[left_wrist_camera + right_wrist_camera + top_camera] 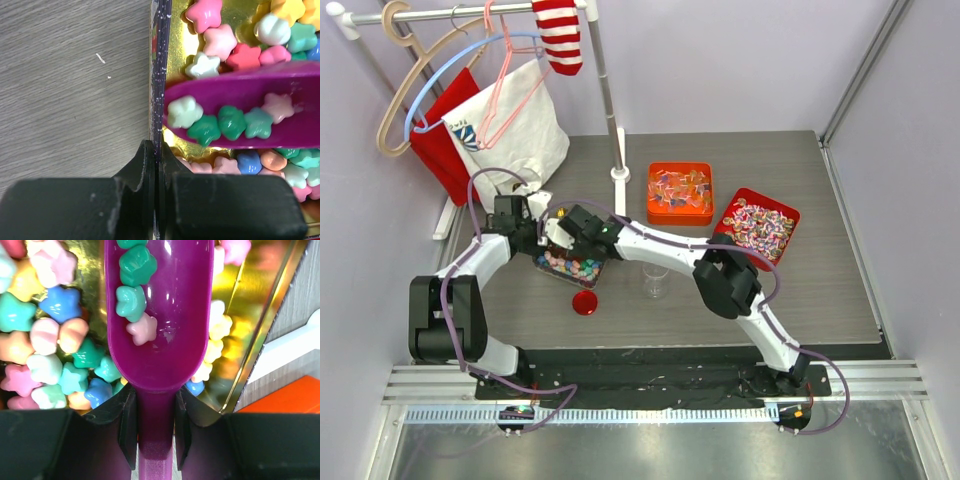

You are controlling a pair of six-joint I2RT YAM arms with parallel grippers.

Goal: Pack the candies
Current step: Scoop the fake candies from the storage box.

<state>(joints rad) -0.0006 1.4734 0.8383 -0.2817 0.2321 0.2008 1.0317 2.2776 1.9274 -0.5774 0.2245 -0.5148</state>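
The top camera looks steeply down from above and behind the arm bases, taking in the whole counter (820, 290). Both wrist cameras hang very close over the tin (161, 60), the left looking across the scoop (165, 315) and the right along it; both views share the scoop and candies (220, 125).

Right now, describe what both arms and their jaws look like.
Both the left arm and right arm have white links and bulky black joints. A loose greyish-purple cable trails along each. The jaws are matte black and blocky.
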